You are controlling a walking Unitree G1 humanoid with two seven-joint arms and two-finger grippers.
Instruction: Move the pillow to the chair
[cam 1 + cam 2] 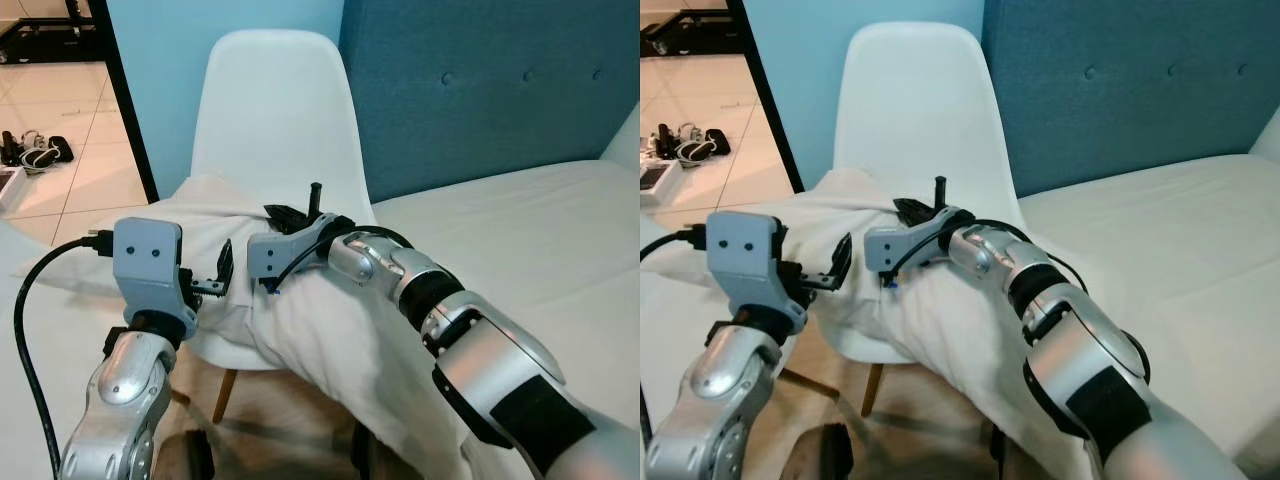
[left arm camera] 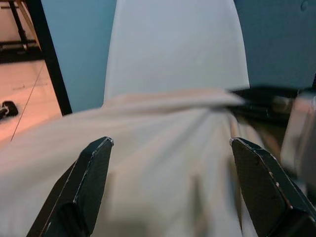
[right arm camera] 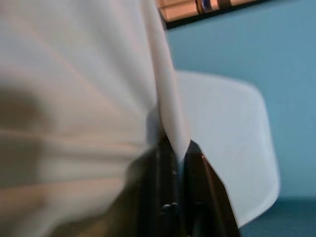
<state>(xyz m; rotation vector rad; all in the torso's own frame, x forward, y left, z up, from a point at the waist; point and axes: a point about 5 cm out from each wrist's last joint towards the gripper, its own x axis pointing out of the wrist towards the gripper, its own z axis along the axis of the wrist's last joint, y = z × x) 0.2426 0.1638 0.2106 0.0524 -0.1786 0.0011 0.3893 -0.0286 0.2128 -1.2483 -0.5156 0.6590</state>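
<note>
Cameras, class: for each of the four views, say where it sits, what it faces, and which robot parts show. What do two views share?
Left eye: head, looking down at chair, pillow, both arms.
Right eye: same scene.
Left wrist: along the open left gripper toward the pillow.
Right wrist: along the right gripper, shut on pillow.
Shared: the chair back in all four.

Pillow point(image 1: 330, 330) covers most of the chair point(image 1: 275, 110) seat; its lower end is cut off by the frame bottom. Right gripper point(image 1: 290, 215) fingertips partly buried in fabric. Wrist views blurred; cloth detail unreadable. Small items on floor point(image 1: 35, 152) too small to ID.
</note>
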